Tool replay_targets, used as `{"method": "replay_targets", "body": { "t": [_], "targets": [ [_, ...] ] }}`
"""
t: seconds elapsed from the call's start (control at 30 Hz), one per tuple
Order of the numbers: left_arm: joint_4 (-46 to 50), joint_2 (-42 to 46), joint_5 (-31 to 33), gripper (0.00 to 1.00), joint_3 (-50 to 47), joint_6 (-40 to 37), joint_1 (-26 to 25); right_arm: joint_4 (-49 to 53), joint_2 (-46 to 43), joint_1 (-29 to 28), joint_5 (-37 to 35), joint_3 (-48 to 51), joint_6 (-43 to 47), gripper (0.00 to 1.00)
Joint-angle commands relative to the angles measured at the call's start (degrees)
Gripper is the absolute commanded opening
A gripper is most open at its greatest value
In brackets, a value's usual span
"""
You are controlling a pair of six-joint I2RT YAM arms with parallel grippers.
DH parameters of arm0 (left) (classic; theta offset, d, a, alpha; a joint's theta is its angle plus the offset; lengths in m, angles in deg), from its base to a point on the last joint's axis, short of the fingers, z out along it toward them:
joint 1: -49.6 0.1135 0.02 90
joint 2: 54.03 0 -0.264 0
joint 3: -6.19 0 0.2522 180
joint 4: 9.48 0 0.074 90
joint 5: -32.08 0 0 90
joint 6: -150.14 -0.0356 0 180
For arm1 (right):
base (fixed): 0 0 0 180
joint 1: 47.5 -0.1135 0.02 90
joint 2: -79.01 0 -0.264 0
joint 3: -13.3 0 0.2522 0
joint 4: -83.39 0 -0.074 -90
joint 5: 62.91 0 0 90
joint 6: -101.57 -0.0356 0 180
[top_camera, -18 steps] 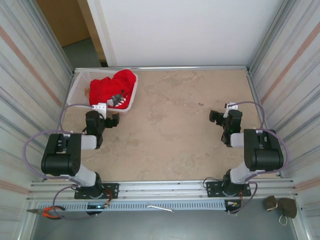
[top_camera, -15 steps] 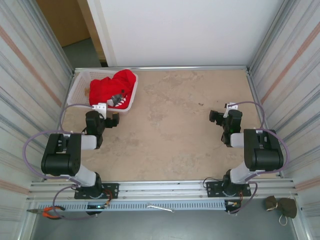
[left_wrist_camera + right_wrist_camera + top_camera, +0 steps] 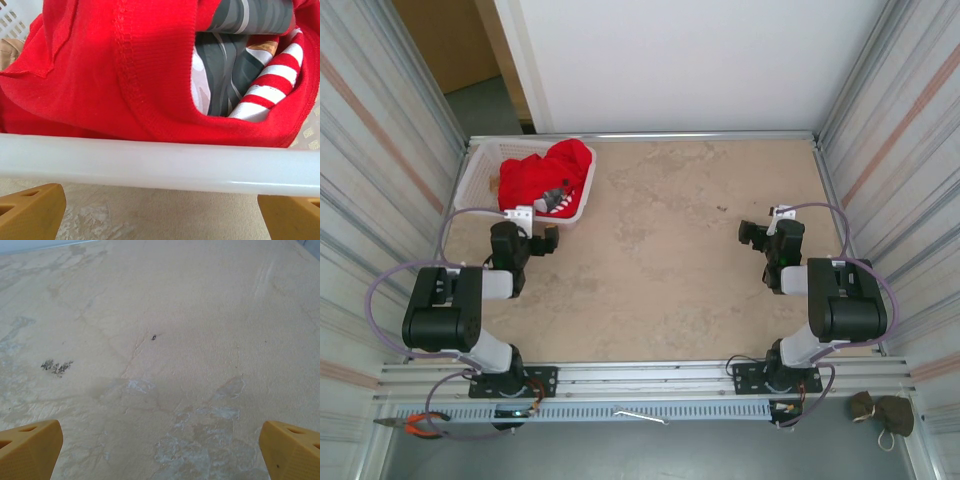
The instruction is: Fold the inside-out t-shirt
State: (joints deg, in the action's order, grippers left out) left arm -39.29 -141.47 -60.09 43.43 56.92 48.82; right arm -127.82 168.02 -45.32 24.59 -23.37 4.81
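The inside-out t-shirt (image 3: 545,172) is bright red and lies crumpled in a white plastic basket (image 3: 480,165) at the table's far left corner. In the left wrist view the t-shirt (image 3: 100,75) bulges over the basket's rim (image 3: 160,167), and a grey and red-white striped patch (image 3: 240,85) shows through an opening in it. My left gripper (image 3: 545,242) hangs just in front of the basket; the left gripper (image 3: 160,217) is open, with bare table between its yellow fingertips (image 3: 30,210). My right gripper (image 3: 752,236) is over the right half of the table; the right gripper (image 3: 160,452) is open and holds nothing.
A bit of tan cloth (image 3: 10,47) lies in the basket beside the red fabric. Corrugated metal walls (image 3: 380,150) close in both sides. Pliers (image 3: 420,425) and a brown object (image 3: 880,412) lie below the front rail. The beige tabletop (image 3: 660,250) spreads between the arms.
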Motion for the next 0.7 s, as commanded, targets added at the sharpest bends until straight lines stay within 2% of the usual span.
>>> {"method": "replay_targets", "body": {
  "t": [0.0,0.3,0.4,0.43,0.53,0.67],
  "targets": [
    [-1.25,0.77,-1.01,0.99,0.33,-0.45,0.41,-1.03,-0.68,-0.04,0.77,-0.42,1.32,0.99],
    [-1.28,0.85,-2.94,0.99,0.30,-0.10,1.17,-0.22,-0.35,0.34,1.35,-0.98,1.11,0.99],
    [-1.50,2.67,-1.08,0.99,0.01,-0.89,0.13,-1.17,-0.86,0.33,1.31,-0.40,1.18,0.99],
    [2.16,5.06,0.18,0.99,0.66,-1.38,-0.69,-0.35,-1.66,0.14,-0.14,-0.80,0.82,0.99],
    [16.15,13.78,2.70,0.99,3.65,1.39,-1.26,19.36,-8.98,-1.10,-3.85,-7.83,-0.04,0.99],
    [28.35,24.02,5.13,0.99,6.96,7.77,-1.26,33.72,-15.79,-1.67,-4.21,-14.71,-5.41,0.99]
  ]
}}
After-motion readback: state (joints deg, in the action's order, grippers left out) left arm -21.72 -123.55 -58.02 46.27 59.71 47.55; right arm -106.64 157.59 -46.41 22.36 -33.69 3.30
